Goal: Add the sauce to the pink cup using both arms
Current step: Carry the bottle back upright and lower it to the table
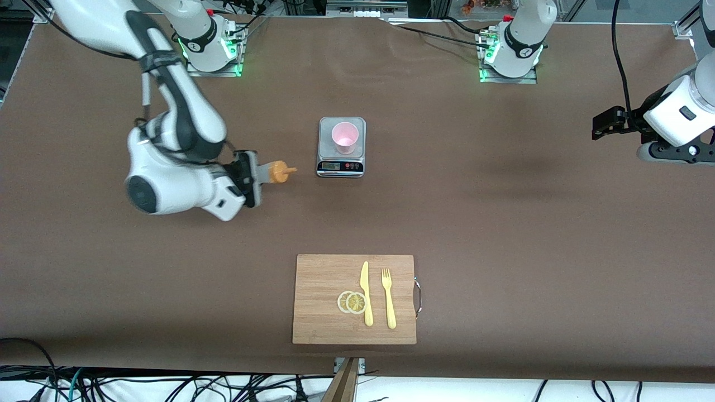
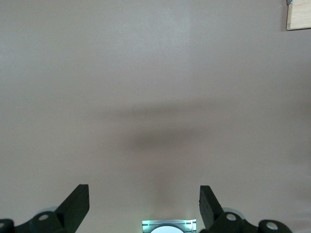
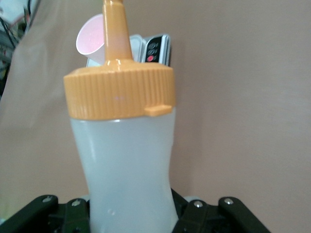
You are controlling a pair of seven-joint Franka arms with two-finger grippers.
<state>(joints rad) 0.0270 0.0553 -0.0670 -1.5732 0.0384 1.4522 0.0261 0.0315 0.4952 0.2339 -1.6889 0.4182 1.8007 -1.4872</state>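
My right gripper [image 1: 254, 177] is shut on the sauce bottle [image 1: 277, 172], a whitish squeeze bottle with an orange nozzle cap. It holds the bottle on its side above the table, with the nozzle pointing toward the scale [image 1: 341, 166]. The pink cup [image 1: 344, 137] stands upright on the scale's plate. In the right wrist view the bottle [image 3: 126, 160] fills the middle, held in my right gripper [image 3: 131, 213], with the cup [image 3: 90, 41] and scale [image 3: 155, 48] past its nozzle. My left gripper [image 1: 600, 125] is open and empty over bare table at the left arm's end; the left wrist view shows its fingers [image 2: 77, 201] wide apart.
A wooden cutting board [image 1: 318, 312] lies near the front edge, with a yellow knife [image 1: 366, 293], a yellow fork [image 1: 387, 298] and two lemon slices [image 1: 352, 302] on it. Its corner shows in the left wrist view [image 2: 299, 17]. Brown table surface lies between the scale and the board.
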